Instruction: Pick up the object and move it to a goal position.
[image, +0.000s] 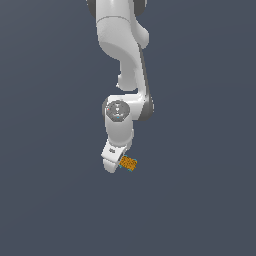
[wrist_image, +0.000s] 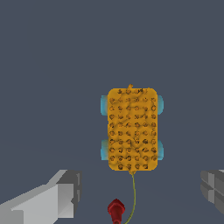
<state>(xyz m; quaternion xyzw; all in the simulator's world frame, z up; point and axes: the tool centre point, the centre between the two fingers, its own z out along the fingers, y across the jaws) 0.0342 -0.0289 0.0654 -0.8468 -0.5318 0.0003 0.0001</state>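
Everything sat against one flat, dark blue-grey ground (image: 45, 210). It had no edges or corners in either view, so there was no edge to place things by.

The white robot arm (image: 122, 60) hung down from the top of the exterior view. At its end was the white gripper (image: 111, 162). Just beside it, on the exterior view's right, was the small orange block with dark speckles and teal bits at its sides (image: 128, 163). From that view I could not tell if the block touched the gripper or lay on the ground.

The wrist view showed more. The two grey fingers (wrist_image: 52, 197) stood wide apart, one at each side of the picture, with no block between them. The gripper held nothing. The orange block (wrist_image: 132, 129) lay out in front of the fingers, not between them. It sat closer to the middle of the gap than to either finger. Its long side pointed away from the gripper, and its short side ran from finger to finger. So the fingers would close on the narrow way, which I think is the easy way to hold it.

A small red peg (wrist_image: 116, 211) and a thin greenish line (wrist_image: 133, 192) showed near the block. I think the gripper would need to go forward until the block sat between the fingers.
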